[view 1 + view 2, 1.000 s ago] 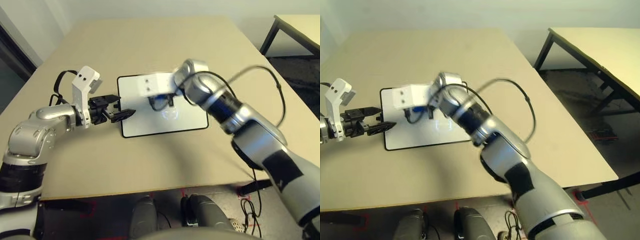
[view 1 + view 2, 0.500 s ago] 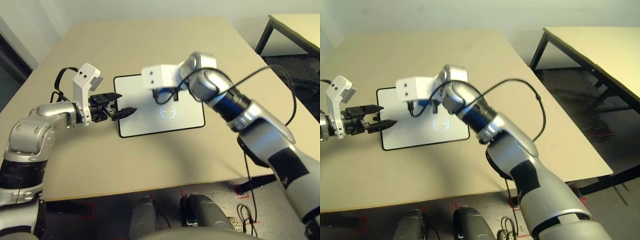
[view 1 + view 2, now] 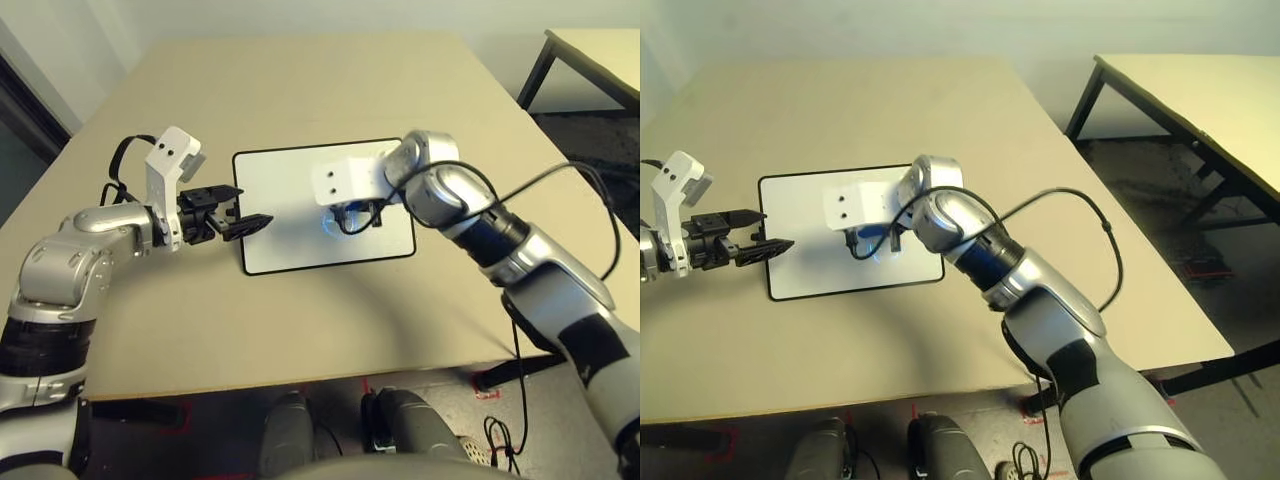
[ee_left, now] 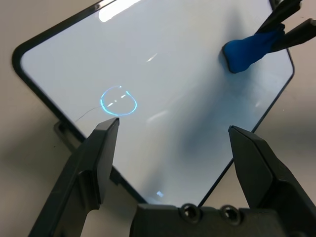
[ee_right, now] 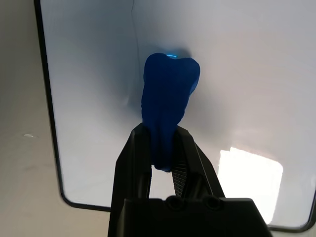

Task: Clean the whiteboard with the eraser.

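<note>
The fingers of your right gripper are clamped tight on the eraser, pinching the blue block by its near end so that its free end presses against the whiteboard; in the left eye view that gripper sits just right of the frame's centre, over the right half of the board; the fingers of your left gripper stand spread apart with nothing between them, poised at the board's left edge, in the left-centre of the frame; whether they touch the frame there cannot be told; the board lies flat on the table at mid-frame; its surface reads almost wholly white; one thin, faint line shows in the right wrist view running up from the eraser, and another faint streak shows in the left wrist view near a small ring of reflected light; judgement: you are in the wiping step and well advanced; the next move calls for dragging the eraser, kept pressed flat, across those residual lines, with the left gripper steadying the board's edge should it slide; watch that the squeezed block does not twist out of the grip.
</note>
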Controlling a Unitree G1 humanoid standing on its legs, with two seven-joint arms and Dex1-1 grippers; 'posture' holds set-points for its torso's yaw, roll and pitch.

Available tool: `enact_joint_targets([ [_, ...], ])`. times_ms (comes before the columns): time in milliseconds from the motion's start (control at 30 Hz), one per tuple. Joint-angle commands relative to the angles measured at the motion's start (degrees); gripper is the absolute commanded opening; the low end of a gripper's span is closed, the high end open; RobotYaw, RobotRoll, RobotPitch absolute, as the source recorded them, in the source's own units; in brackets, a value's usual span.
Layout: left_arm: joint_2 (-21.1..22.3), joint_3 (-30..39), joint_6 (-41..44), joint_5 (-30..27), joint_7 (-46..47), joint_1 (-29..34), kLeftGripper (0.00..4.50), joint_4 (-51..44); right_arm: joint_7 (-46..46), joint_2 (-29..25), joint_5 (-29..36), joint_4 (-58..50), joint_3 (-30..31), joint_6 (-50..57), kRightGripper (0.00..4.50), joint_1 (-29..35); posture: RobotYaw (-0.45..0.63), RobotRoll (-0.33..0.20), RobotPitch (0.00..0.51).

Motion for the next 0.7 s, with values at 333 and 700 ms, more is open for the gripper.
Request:
enact_joint_targets([
  [333, -15.9, 13.6, -32.5, 8.3, 20.8, -6.3, 4.5, 13.5, -32.5, 2.2, 14.1, 5.9, -41.8, 20.0, 0.56, -8.2, 0.03, 0.0, 0.061],
  [700, -17.4, 16.6, -48.8, 13.1, 25.6, -2.6, 4.5, 33.9, -45.4, 0.4, 19.2, -2.5, -48.7, 33.9, 0.56, 15.5, 0.0, 0.0, 0.063],
])
